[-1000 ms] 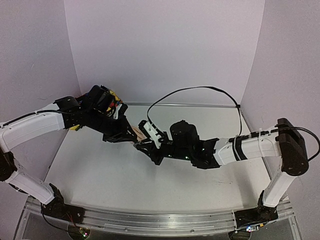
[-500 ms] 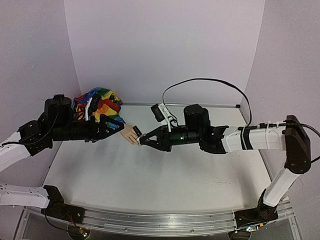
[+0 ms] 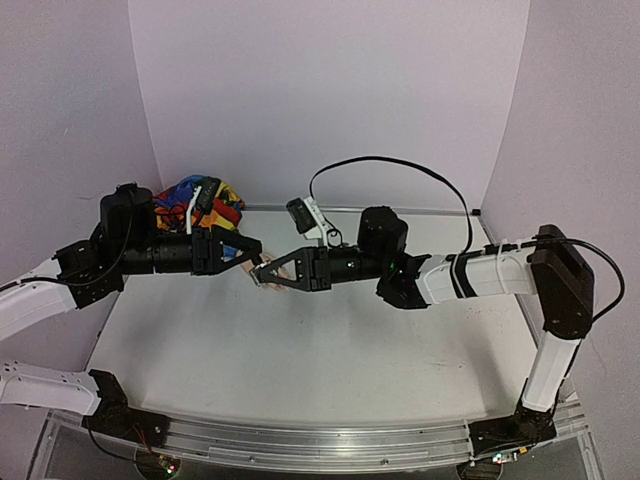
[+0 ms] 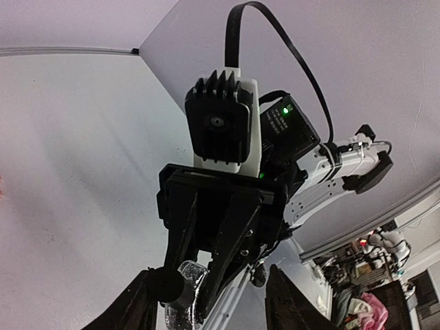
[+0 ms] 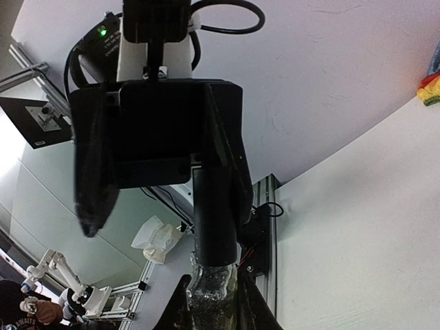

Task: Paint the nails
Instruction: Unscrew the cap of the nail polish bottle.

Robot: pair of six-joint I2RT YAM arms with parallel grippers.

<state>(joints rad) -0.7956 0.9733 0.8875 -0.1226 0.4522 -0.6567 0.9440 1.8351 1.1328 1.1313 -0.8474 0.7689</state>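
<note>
A white table (image 3: 300, 350) fills the middle of the top view, lilac walls (image 3: 330, 90) above and at both sides, an aluminium rail (image 3: 320, 445) along the bottom. At bottom centre of the right wrist view, a small bottle (image 5: 212, 292), clear and glittery, black-capped. Lower left there lies perhaps a crumpled white bag (image 5: 159, 239).

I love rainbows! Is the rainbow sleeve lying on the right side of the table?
No, the rainbow sleeve lies at the far left of the table, behind the left arm.
</note>
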